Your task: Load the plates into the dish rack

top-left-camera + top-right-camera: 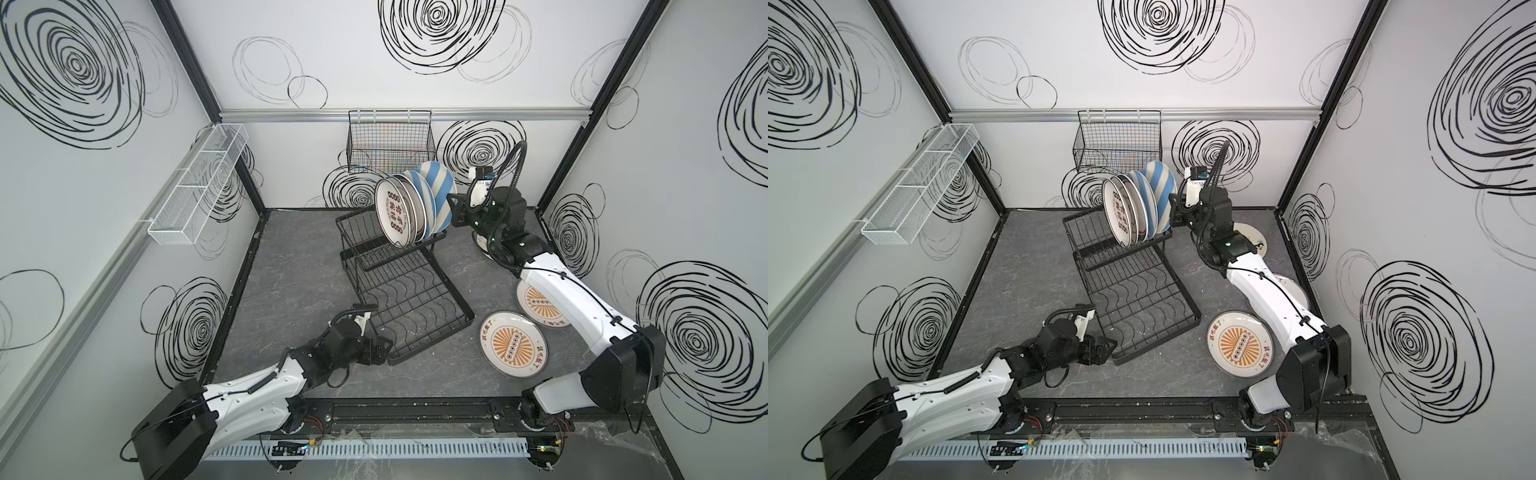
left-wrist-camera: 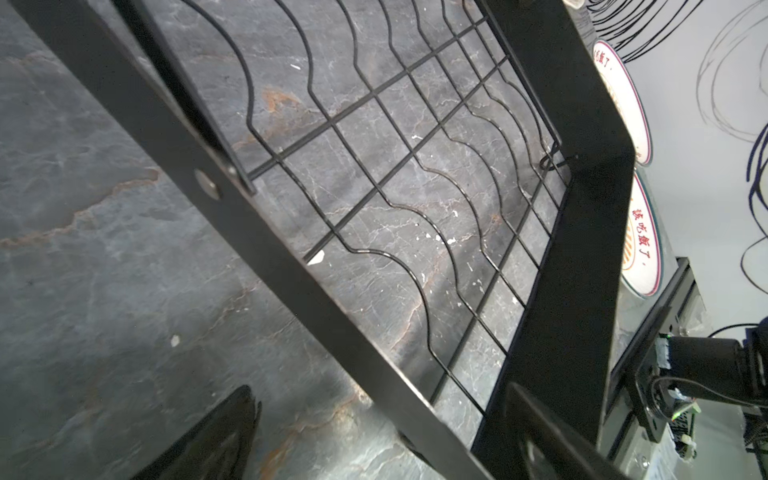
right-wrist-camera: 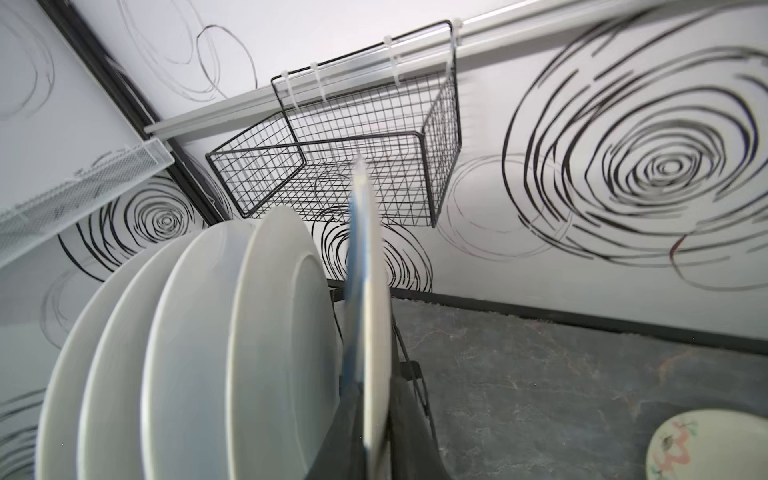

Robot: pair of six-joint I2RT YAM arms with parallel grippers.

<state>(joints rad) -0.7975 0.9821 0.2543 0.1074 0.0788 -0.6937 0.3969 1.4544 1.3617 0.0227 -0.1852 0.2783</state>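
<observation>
The black wire dish rack [image 1: 415,299] stands mid-table. Several plates stand upright in its upper shelf, a white plate with characters [image 1: 392,216] in front. At the right end of that row my right gripper [image 1: 453,208] is shut on the rim of a blue-and-cream striped plate [image 1: 438,191], which shows edge-on between the fingers [image 3: 357,432]. Whether it sits in a slot I cannot tell. My left gripper [image 1: 384,347] is open, its fingers astride the near-left corner of the rack's lower tray rim [image 2: 291,266]. An orange sunburst plate [image 1: 513,345] lies flat at the right.
A second sunburst plate [image 1: 536,301] lies partly under the right arm. A floral plate [image 1: 1250,237] lies behind that arm's wrist near the back right. A black grid basket [image 1: 390,141] hangs on the back wall, and a white mesh basket [image 1: 199,183] on the left wall.
</observation>
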